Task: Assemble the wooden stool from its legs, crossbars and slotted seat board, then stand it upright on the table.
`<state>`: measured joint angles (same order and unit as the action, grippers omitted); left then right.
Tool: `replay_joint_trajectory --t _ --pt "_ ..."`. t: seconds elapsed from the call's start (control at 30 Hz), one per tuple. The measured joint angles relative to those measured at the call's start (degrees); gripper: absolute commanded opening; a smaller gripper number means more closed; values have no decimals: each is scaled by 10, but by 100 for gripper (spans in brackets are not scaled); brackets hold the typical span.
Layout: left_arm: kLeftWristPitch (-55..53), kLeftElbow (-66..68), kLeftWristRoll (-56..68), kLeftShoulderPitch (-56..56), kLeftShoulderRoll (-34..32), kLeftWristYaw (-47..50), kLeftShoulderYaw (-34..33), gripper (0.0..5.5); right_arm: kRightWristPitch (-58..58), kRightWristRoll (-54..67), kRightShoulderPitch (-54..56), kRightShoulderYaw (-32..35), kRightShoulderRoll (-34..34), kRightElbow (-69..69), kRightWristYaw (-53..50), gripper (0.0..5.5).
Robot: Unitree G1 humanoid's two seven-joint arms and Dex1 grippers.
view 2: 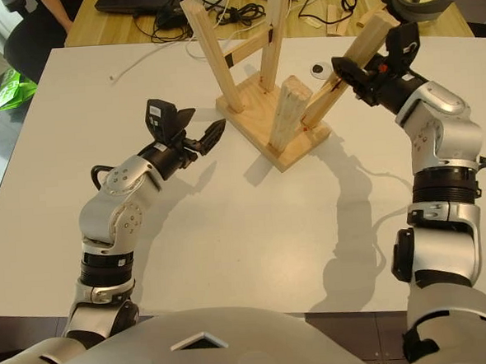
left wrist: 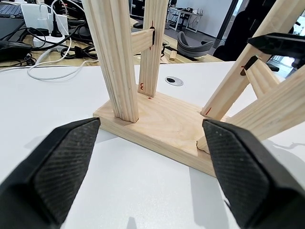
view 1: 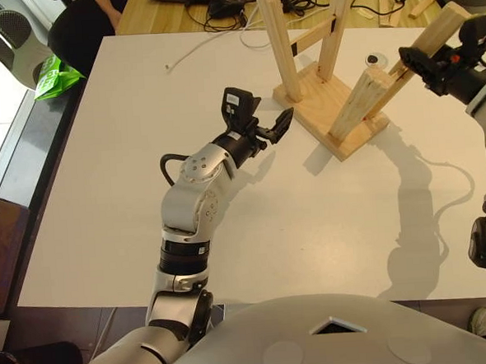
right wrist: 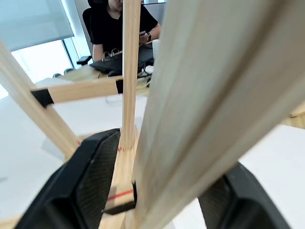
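White rectangular table [view 1: 230,232], with the pale wooden stool upside down on it toward the far side. The flat slotted seat board [left wrist: 167,126] lies on the tabletop. Two square legs stand upright in it, joined by a crossbar [left wrist: 140,40]; the other pair leans outward.

Right gripper [view 2: 382,62] is clamped on the outer leaning leg [view 2: 365,38] near its free end. Left gripper [view 2: 198,127] is spread wide and empty, just beside the board's edge, not touching it.

Risk: the board is unbraced, so pushing the leaning leg could slide or tip it, or pop the joints loose.
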<state>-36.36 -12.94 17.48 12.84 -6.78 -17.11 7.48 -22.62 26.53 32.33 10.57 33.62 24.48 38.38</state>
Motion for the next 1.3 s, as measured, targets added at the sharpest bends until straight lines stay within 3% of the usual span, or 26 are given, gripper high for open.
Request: replay_joint_trajectory --t 0.13,0.43,0.6,0.73,0.83,1.07,1.2,1.3 --pt "3 2 0 0 0 0 0 397 -19 42 -1 53 -15 -103 -43 250" --pt "4 3 0 5 -2 -9 -1 397 -34 47 65 66 -20 -209 -119 250" --pt "4 3 0 7 -7 -12 -2 397 -84 104 86 63 -59 -322 -156 147" --pt "-5 -2 0 7 -13 -12 -4 397 -188 152 -66 -1 -78 -427 -158 76" --pt "-11 -11 0 8 -15 -11 -4 397 -180 117 -198 -50 -77 -360 -119 11" --pt "-16 -15 0 17 -11 -10 -5 397 -166 79 -169 -98 -87 -315 -115 5" --pt "-13 -10 0 16 -9 -10 -5 397 -147 108 -189 -70 -115 -334 -96 5" --pt "-10 2 -1 16 -9 -11 -4 397 -152 174 -165 -8 -133 -362 -106 5"
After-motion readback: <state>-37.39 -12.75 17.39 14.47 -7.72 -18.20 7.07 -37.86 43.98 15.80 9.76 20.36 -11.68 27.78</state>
